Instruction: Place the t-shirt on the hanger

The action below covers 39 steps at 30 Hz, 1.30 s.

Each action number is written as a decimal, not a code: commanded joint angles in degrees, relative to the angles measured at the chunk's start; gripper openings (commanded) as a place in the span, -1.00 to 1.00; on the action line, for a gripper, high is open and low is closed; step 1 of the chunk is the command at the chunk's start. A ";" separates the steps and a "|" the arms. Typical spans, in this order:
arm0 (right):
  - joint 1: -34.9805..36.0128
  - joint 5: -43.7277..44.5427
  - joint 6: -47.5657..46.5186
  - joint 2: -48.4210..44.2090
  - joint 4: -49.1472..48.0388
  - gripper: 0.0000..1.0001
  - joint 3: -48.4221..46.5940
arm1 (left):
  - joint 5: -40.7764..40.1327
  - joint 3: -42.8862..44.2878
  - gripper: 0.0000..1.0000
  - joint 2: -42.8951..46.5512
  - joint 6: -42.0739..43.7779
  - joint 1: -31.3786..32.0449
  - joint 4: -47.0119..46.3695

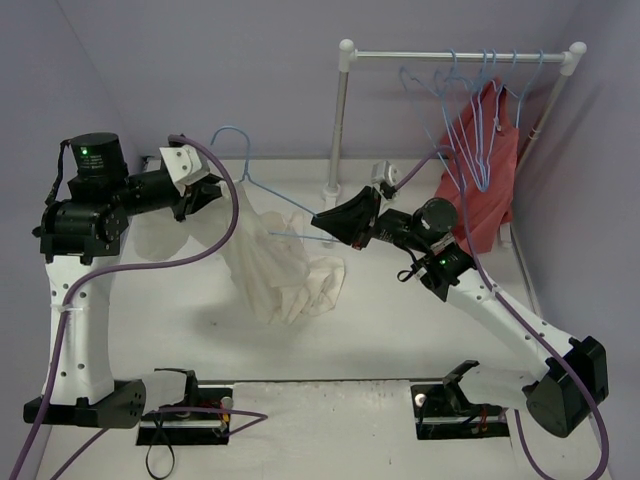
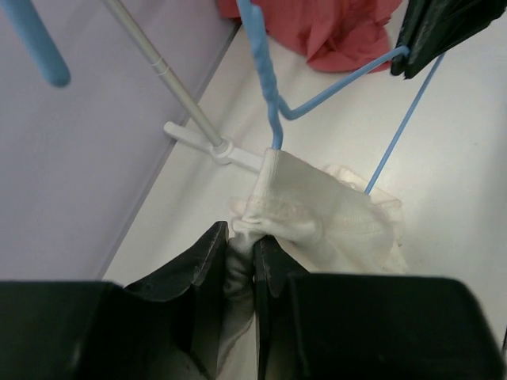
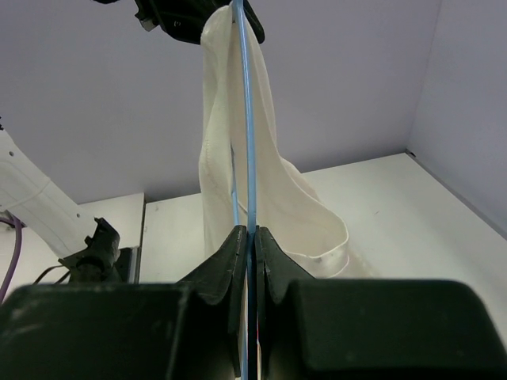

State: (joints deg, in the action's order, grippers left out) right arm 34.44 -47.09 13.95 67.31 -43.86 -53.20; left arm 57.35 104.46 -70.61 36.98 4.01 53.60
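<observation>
The cream t-shirt hangs bunched from the light-blue hanger, its lower folds resting on the white table. My left gripper is at the shirt's top, just below the hanger's hook. In the left wrist view this gripper is shut on a bunched fold of the t-shirt, with the hanger's twisted neck rising just beyond. My right gripper is shut on the hanger's right end. In its own view, the right gripper pinches the blue wire of the hanger, with the t-shirt draped over the wire.
A white clothes rack stands at the back right with several more blue hangers and a red-coral garment on it. The rack's foot lies close behind the shirt. Purple walls close in on the left and back.
</observation>
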 commanded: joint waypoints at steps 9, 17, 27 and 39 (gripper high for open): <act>0.58 1.04 -0.02 0.67 -7.25 -1.00 -4.99 | 12.79 -1.56 -1.00 -0.14 -4.73 3.92 -1.48; 0.62 3.12 -2.48 1.13 -3.53 -1.00 -3.62 | 10.80 -5.64 -1.00 1.41 -2.13 4.95 -1.23; -1.86 13.61 -5.93 -3.51 10.62 0.04 2.05 | -2.68 -18.18 -1.00 8.32 -7.28 5.13 -14.70; -11.13 28.93 -3.28 -17.41 24.08 0.39 6.16 | -30.25 2.74 -1.00 -7.20 -12.02 24.88 -18.53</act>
State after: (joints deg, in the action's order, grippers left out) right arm 23.66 -24.24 10.30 53.15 -20.86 -47.03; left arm 36.16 97.59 -73.88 27.27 24.50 42.13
